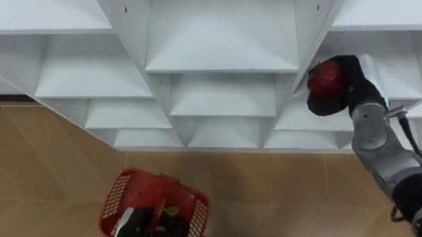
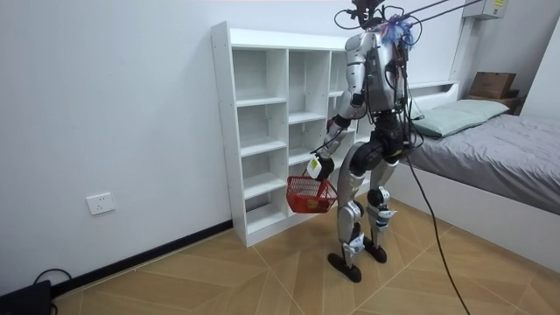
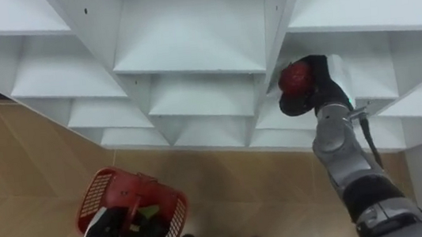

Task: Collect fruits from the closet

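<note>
Red fruit [image 1: 324,79] in right hand [image 1: 354,84]; room view: left hand's [image 2: 317,166] basket [image 2: 302,189].

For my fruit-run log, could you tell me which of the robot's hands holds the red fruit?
The right hand, raised at the white shelf, curled round the red fruit; the left hand is low, gripping the red basket.

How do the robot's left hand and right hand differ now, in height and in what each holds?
The left hand hangs low above the floor, while the right hand is raised to the white shelf. The left hand grips the red basket by its handle; the right hand is curled round a red fruit. Both hands are shut on something red.
</note>
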Controlling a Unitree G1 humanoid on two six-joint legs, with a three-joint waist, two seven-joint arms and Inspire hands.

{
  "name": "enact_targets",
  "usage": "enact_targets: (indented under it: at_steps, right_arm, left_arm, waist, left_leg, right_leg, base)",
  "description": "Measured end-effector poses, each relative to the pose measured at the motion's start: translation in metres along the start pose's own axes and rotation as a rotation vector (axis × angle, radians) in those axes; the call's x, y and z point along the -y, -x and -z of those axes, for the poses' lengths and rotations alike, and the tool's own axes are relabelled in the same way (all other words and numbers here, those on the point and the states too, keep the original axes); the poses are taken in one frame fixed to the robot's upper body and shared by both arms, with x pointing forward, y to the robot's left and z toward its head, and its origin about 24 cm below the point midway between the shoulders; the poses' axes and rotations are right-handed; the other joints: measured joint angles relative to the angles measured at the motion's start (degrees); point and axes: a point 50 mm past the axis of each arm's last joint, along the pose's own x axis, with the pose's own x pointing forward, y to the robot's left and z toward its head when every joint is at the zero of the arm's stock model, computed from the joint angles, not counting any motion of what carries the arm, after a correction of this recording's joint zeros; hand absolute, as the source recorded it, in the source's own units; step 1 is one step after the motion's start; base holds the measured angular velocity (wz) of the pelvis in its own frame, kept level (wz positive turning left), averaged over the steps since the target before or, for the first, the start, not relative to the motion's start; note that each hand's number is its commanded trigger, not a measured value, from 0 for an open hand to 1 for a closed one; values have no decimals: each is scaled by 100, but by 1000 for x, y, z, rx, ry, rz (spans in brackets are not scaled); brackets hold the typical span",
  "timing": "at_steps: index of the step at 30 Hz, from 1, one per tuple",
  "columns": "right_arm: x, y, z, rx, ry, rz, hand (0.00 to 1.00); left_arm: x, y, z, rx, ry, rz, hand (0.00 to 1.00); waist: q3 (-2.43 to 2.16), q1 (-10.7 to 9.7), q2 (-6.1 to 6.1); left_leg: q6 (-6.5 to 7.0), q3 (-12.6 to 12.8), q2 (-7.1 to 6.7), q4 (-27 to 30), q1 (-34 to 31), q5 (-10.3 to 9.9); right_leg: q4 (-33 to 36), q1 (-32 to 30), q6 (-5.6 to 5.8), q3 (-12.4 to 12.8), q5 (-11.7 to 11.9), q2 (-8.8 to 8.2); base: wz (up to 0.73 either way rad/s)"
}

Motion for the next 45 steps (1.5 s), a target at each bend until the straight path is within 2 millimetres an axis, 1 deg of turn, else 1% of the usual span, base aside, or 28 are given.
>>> enact_targets:
  at_steps: [3, 7, 9, 10, 12, 13, 14, 16, 18, 20, 21, 22, 24, 26, 29, 34, 36, 38, 39, 45]
  right_arm:
    - [-5, 7, 5, 0, -12, -25, 100]
    - [-10, 12, 1, 32, -28, -37, 100]
    - [-14, 17, -1, 53, -35, -54, 100]
    - [-15, 19, -1, 57, -38, -59, 100]
    - [-19, 25, -1, 76, -36, -87, 100]
    - [-21, 26, -2, 81, -33, -103, 100]
    - [-26, 28, -2, 88, -25, -138, 100]
    - [-33, 34, 3, 78, -28, -176, 100]
    - [-42, 45, 8, 75, -41, -229, 100]
    - [-50, 52, 11, 68, -52, -271, 100]
    - [-55, 58, 13, 63, -57, -296, 100]
    - [-57, 61, 15, 60, -60, -307, 100]
    - [-66, 71, 23, 43, -54, -370, 100]
    - [-71, 77, 26, 32, -52, -412, 100]
    - [-81, 83, 27, 25, -54, -465, 100]
    - [-90, 90, 28, 32, -22, -523, 100]
    - [-95, 93, 31, 25, 8, -544, 100]
    - [-98, 95, 35, 15, 29, -559, 100]
    - [-99, 96, 36, 13, 37, -565, 100]
    - [-101, 100, 44, -20, 49, -581, 100]
  left_arm:
    - [3, 0, 0, -3, 31, 5, 100]
    - [4, 0, 0, -5, 63, 0, 100]
    - [4, 0, -1, 1, 65, -11, 100]
    - [4, 0, -1, 5, 65, -13, 100]
    - [4, -1, -4, 22, 66, -20, 100]
    - [4, -1, -5, 24, 66, -24, 100]
    - [4, -1, -6, 28, 68, -31, 100]
    - [7, -1, -8, 36, 74, -29, 100]
    - [11, -1, -9, 37, 81, -20, 100]
    - [12, -1, -8, 35, 82, -20, 100]
    - [13, 0, -7, 32, 85, -19, 100]
    - [14, 0, -6, 30, 87, -16, 100]
    - [19, 1, -5, 28, 95, -3, 100]
    - [21, 1, -7, 36, 99, 2, 100]
    - [24, 1, -9, 48, 101, 14, 100]
    - [32, 1, -12, 67, 90, 41, 100]
    - [36, 2, -16, 85, 87, 55, 100]
    - [38, 2, -19, 103, 83, 63, 100]
    - [38, 2, -20, 111, 83, 65, 100]
    - [41, 3, -20, 119, 75, 80, 100]
  waist:
    - [-7, -2, 19]
    - [-9, -54, 22]
    - [-27, -153, 52]
    - [-29, -171, 54]
    - [-35, -227, 64]
    - [-39, -258, 71]
    - [-49, -315, 90]
    - [-69, -316, 128]
    - [-120, -320, 211]
    - [-146, -334, 253]
    - [-170, -340, 292]
    - [-185, -338, 314]
    - [-185, -335, 388]
    - [-179, -331, 406]
    - [-177, -349, 411]
    - [-172, -350, 413]
    - [-163, -345, 410]
    - [-155, -334, 402]
    - [-144, -332, 393]
    - [-127, -334, 376]
  left_leg:
    - [3, 4, 9, -42, 8, 3]
    - [3, 94, 39, -56, 22, 3]
    - [4, 164, 52, -56, 33, 3]
    - [4, 178, 54, -56, 38, 3]
    - [4, 293, 80, -55, 57, 3]
    - [4, 298, 85, -54, 61, 3]
    - [4, 295, 91, -54, 68, 2]
    - [3, 288, 96, -63, 94, 2]
    - [4, 284, 88, -137, 147, 1]
    - [4, 291, 85, -145, 182, 2]
    - [4, 301, 89, -145, 200, 2]
    - [4, 305, 90, -147, 208, 2]
    - [4, 303, 91, -152, 270, 2]
    - [4, 303, 95, -148, 270, 2]
    - [4, 299, 103, -143, 270, 2]
    - [4, 306, 105, -148, 258, 1]
    - [4, 325, 108, -149, 258, 1]
    - [4, 332, 108, -149, 258, 1]
    - [4, 342, 108, -149, 258, 1]
    - [14, 462, 116, -150, 232, -6]
  right_leg:
    - [-64, 12, 7, 4, 25, 22]
    - [-82, 11, 5, 70, 47, 56]
    - [-90, 14, 5, 94, 47, 61]
    - [-89, 15, 6, 100, 47, 61]
    - [-84, 18, 4, 108, 48, 70]
    - [-85, 22, 2, 108, 49, 72]
    - [-87, 33, -1, 107, 51, 76]
    - [-92, 58, -6, 98, 54, 81]
    - [-97, 67, -9, 102, 57, 76]
    - [-114, 80, -9, 112, 57, 76]
    - [-141, 108, -11, 111, 64, 83]
    - [-161, 124, -8, 112, 73, 91]
    - [-206, 213, -1, 108, 87, 102]
    - [-192, 208, -3, 110, 89, 102]
    - [-189, 208, -4, 109, 89, 101]
    - [-187, 204, -3, 106, 88, 106]
    - [-176, 194, -3, 122, 88, 109]
    - [-171, 191, -3, 127, 87, 108]
    - [-167, 184, -1, 135, 85, 107]
    - [-156, 98, 6, 232, 81, 111]
  base:
    - [-1]
    - [-10]
    - [-6]
    - [-6]
    - [-7]
    - [0]
    - [0]
    - [0]
    - [0]
    - [-4]
    - [-4]
    - [0]
    - [0]
    - [0]
    - [0]
    - [0]
    - [0]
    - [0]
    - [0]
    - [-8]
